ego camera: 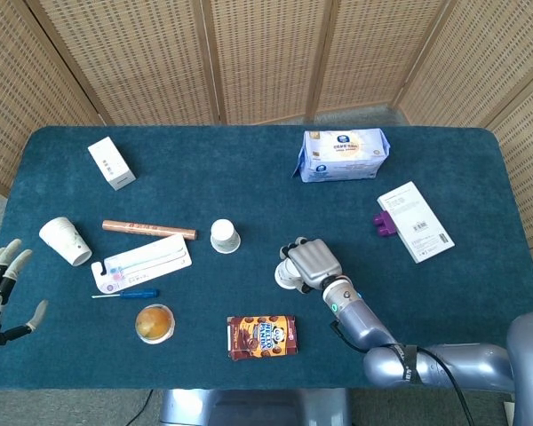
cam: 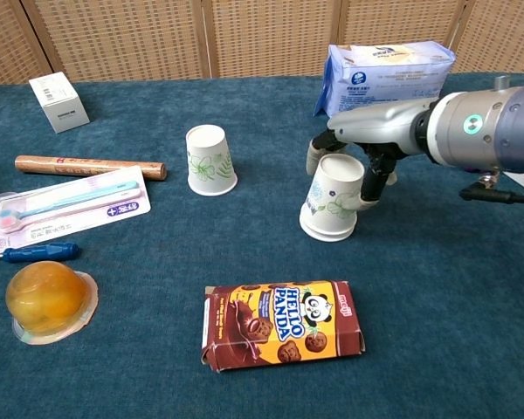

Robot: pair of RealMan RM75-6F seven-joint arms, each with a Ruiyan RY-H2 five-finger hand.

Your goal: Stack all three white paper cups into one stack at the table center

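White paper fills my right hand [cam: 356,161]: I grasp an upside-down cup [cam: 331,199] with green leaf print, tilted, its mouth down at the blue cloth of the table [cam: 472,288]; whether the rim touches I cannot tell. From this held cup, a second inverted cup [cam: 210,160] stands at about ten o'clock in the chest view, well apart. The third cup [ego camera: 65,240] lies on its side toward nine o'clock in the head view, near the table's left edge. My left hand [ego camera: 2,288] hangs off that edge, fingers spread, holding nothing. A cookie box [cam: 282,324] lies at seven o'clock from the held cup, and a blue-and-white packet [cam: 386,78] sits at one o'clock behind my right hand.
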